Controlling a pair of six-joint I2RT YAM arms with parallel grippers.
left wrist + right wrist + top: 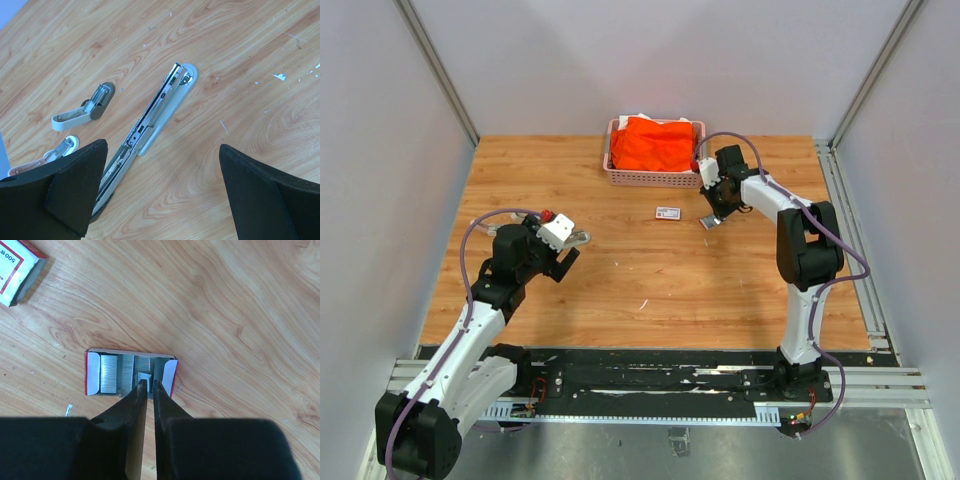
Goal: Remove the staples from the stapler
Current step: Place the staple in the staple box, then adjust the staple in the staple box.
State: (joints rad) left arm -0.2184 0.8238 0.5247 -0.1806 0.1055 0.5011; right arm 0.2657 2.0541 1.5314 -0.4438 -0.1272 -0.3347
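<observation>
Light-brown wood-grain tabletop: smooth, slight sheen. Silvery-grey staples in strips: bright ribbed metal. Long opened stapler: shiny metal rail, pale smooth plastic. Red-edged open box: matt card. Right tool: matt black plastic.

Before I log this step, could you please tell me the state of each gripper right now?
Left gripper: wide open, holding nothing.
Right gripper: nearly closed at the staples in their tray; a grip cannot be told.

Grey stapler lies swung open flat; silvery staples in strips inside open red-edged box.
</observation>
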